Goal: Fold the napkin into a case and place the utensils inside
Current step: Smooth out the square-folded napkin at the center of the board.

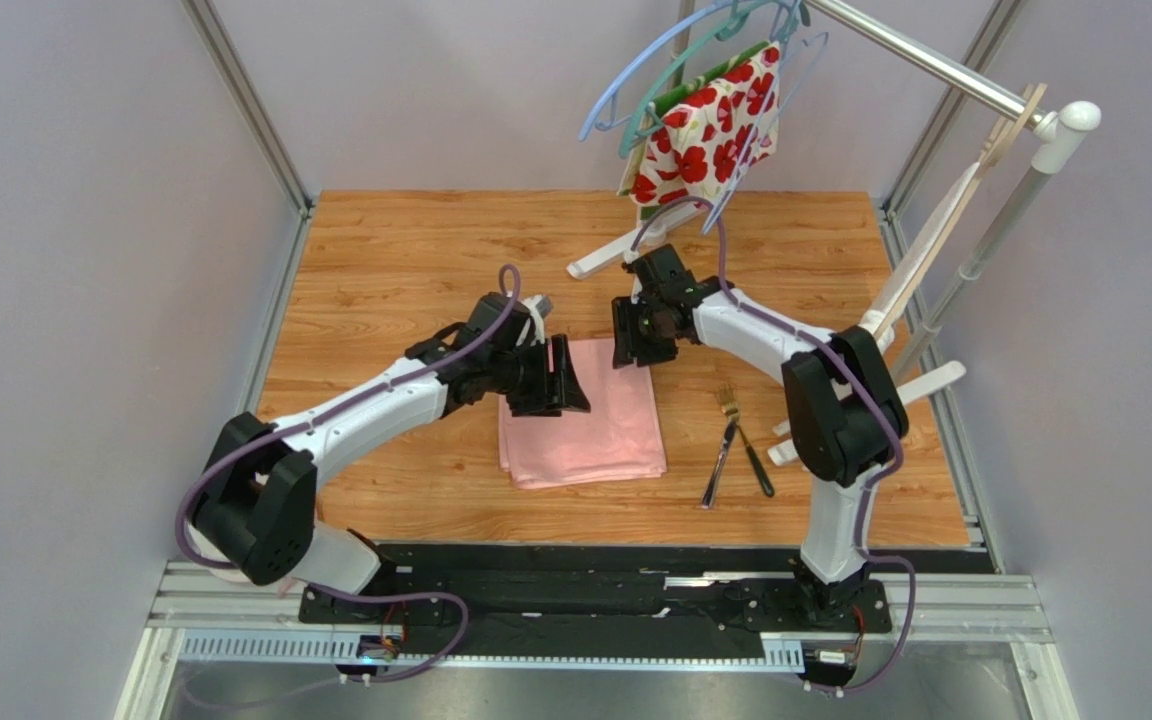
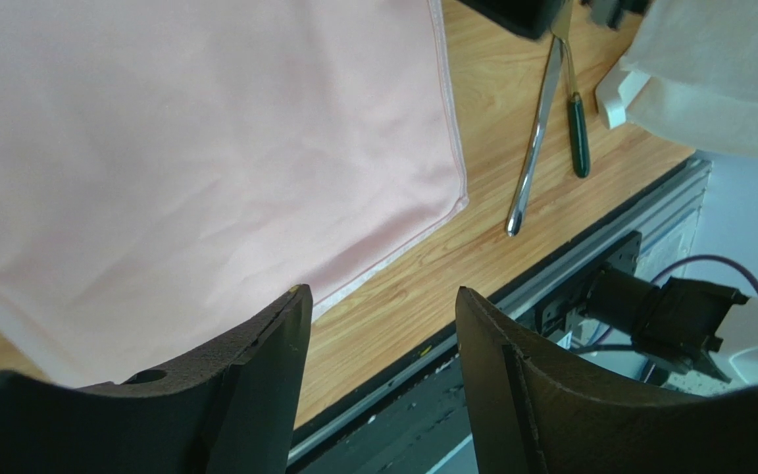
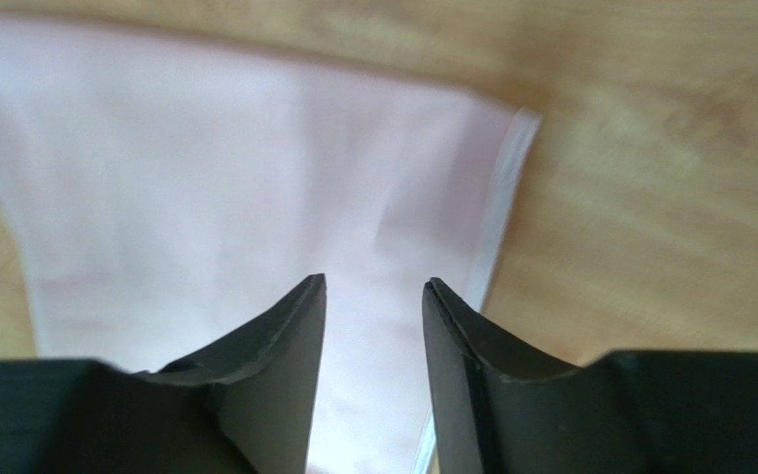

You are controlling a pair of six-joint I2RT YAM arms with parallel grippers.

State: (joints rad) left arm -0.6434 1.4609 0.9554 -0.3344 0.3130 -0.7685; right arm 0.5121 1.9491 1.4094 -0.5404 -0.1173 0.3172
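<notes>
The light-pink napkin (image 1: 585, 432) lies folded flat in a rough rectangle on the wooden table (image 1: 387, 270). My left gripper (image 1: 567, 378) hovers over its far left part, open with nothing between the fingers; the left wrist view shows the napkin (image 2: 195, 148) spread below. My right gripper (image 1: 630, 338) sits at the napkin's far right corner, open and empty, and in its wrist view the napkin (image 3: 254, 188) lies under the fingertips. The utensils, a dark-handled fork and a silver knife, lie crossed on the table right of the napkin, and appear as dark-handled fork (image 2: 536, 138) and silver knife.
A white rack (image 1: 973, 195) stands at the right with hangers and a red-and-white floral cloth (image 1: 710, 128) hung above the table's far side. Its white feet (image 1: 605, 258) rest on the table near the right arm. A black rail (image 1: 627, 578) runs along the near edge.
</notes>
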